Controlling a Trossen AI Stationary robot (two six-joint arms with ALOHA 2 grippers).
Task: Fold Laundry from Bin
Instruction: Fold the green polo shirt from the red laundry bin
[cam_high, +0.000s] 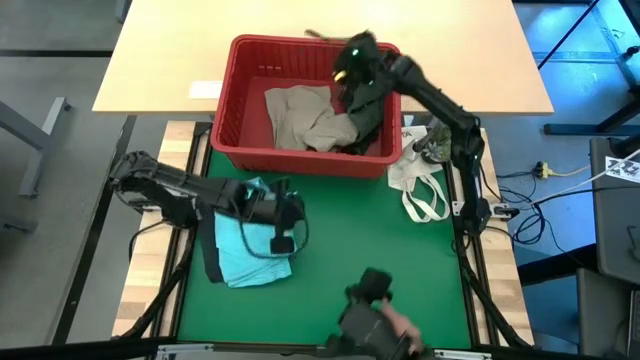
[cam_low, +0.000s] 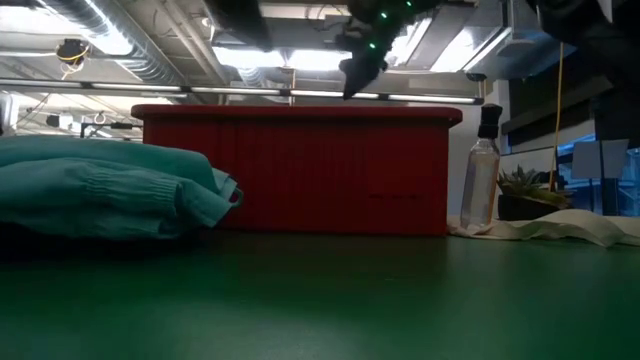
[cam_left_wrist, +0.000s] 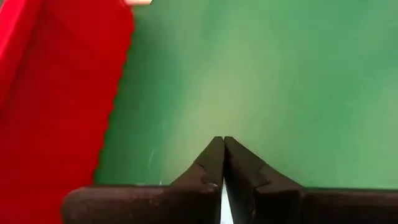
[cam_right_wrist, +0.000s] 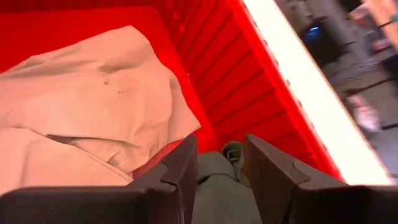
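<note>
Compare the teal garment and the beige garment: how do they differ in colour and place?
The teal garment lies out on the green mat beside the left gripper; the beige garment lies crumpled inside the red bin. Teal is bright, beige pale. Both are soft cloth.

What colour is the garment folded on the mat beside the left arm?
Light teal; the low view shows it best.
</note>
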